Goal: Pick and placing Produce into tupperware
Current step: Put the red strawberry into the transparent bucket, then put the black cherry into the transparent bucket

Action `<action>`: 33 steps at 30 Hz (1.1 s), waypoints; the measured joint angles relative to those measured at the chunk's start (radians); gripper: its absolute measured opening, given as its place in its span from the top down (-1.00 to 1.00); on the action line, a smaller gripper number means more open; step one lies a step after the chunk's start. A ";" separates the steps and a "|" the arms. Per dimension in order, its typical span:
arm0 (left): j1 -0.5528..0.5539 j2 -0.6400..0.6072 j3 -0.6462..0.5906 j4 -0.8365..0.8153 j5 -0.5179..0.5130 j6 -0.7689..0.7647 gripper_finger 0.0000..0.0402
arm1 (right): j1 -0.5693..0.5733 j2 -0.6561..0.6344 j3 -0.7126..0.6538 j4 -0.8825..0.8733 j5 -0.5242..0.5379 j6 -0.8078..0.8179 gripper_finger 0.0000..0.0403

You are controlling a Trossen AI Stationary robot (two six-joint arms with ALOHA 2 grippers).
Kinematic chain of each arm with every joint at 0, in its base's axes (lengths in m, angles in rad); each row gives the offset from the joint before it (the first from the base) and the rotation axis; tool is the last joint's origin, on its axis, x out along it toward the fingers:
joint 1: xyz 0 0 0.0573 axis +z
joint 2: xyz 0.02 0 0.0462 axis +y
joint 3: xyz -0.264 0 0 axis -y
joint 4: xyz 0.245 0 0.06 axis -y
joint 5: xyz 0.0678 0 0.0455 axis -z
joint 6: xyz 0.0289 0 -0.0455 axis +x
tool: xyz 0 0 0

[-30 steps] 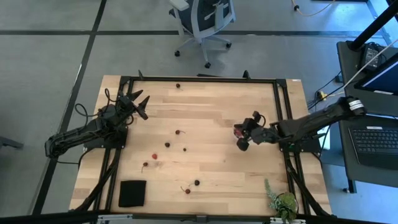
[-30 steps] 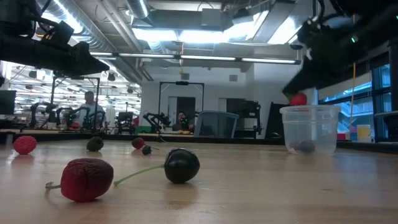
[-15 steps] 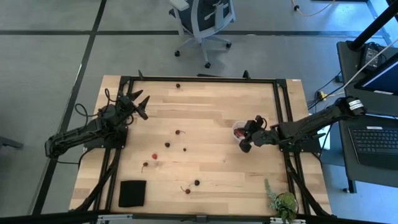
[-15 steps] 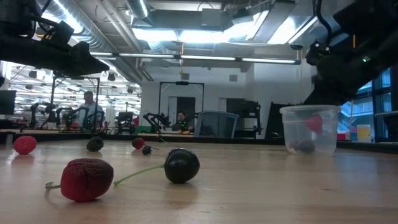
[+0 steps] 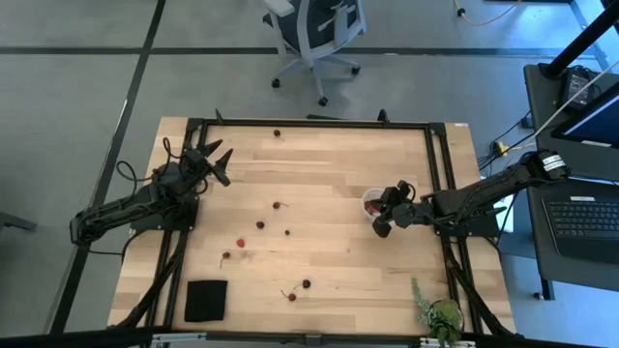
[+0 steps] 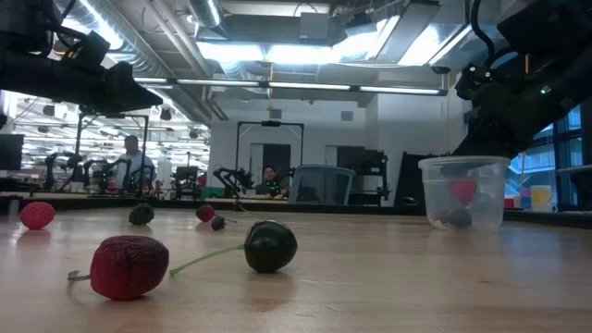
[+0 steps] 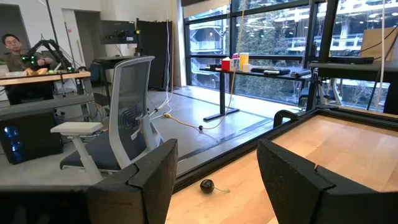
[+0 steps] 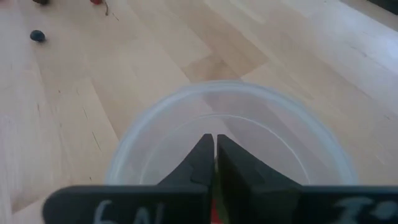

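**Right pincer over the tub, fruit scattered on the tabletop**

High view: the tub (image 5: 370, 202) stands right of centre on the tabletop (image 5: 329, 155); the right pincer (image 5: 380, 211) sits at its near-right rim, the arm reaching in from the right edge; the left pincer (image 5: 215, 160) hovers over the far-left part of the tabletop, fingers spread wide and holding nothing; small fruits (image 5: 259, 225) lie loose in the middle, one (image 5: 277, 133) near the far edge, two (image 5: 306, 284) toward the near edge; a black pad (image 5: 205, 300) lies at the near-left corner, a green plant (image 5: 440, 313) at the near-right corner; an office chair (image 5: 315, 34) stands on the floor beyond.

Low view: the tub (image 6: 462, 192) holds a red fruit (image 6: 463, 191) above a dark one (image 6: 455, 218) on its bottom; the right pincer's dark bulk hangs just above its rim; close to the camera lie a wrinkled red fruit (image 6: 129, 267) and a dark one (image 6: 270, 246) with a stem; people sit in the room behind.

Left wrist view: the two fingers (image 7: 298, 180) stand well apart, empty; one dark fruit (image 7: 206, 185) lies between them, farther off by the tabletop's edge.

Right wrist view: the fingertips (image 8: 204, 163) are pressed together, clenched on the red fruit's green top, pointing into the tub (image 8: 149, 134); a sliver of red shows below them.
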 joint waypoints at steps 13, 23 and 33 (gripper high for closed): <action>0.000 0.000 0.000 0.000 0.000 -0.001 -0.07 | 0.000 0.001 0.031 0.006 0.000 -0.059 0.78; 0.000 0.000 0.000 0.006 0.001 -0.057 -0.07 | 0.000 0.001 0.226 -0.021 -0.032 -0.264 0.23; -0.002 0.000 0.000 0.033 0.559 -0.100 -0.07 | 0.022 0.031 0.279 0.098 -0.154 -0.451 0.12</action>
